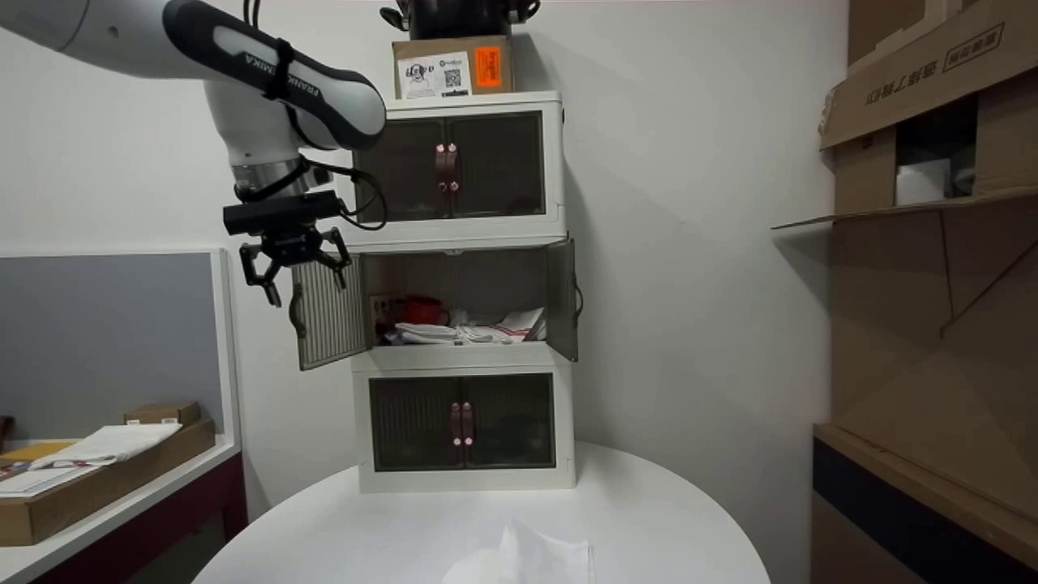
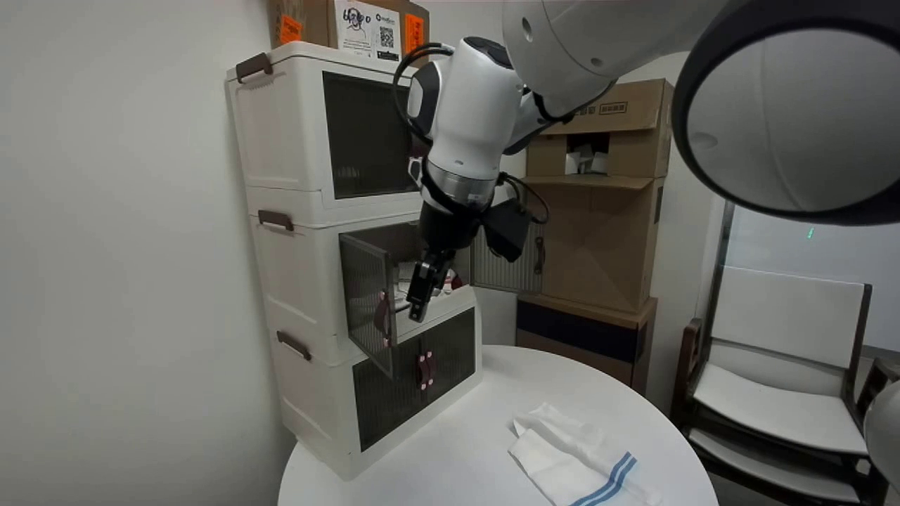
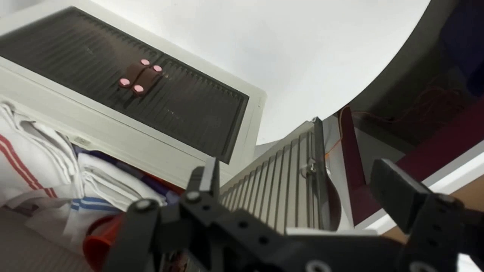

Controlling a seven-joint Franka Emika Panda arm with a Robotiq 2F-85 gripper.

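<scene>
Black two-fingered claw (image 1: 307,291) on a white robot arm (image 1: 247,122), jaws spread wide, hangs near an open grey ribbed door (image 1: 331,320) on the middle tier of a stacked white plastic cabinet (image 1: 462,357). Inside that tier, folded white cloths (image 3: 32,162) striped in red and blue lie near a bright red cup (image 1: 422,311). Below, on a round white table (image 2: 450,471), a rumpled white cloth with blue stripes (image 2: 569,453) lies before the cabinet in both exterior views.
</scene>
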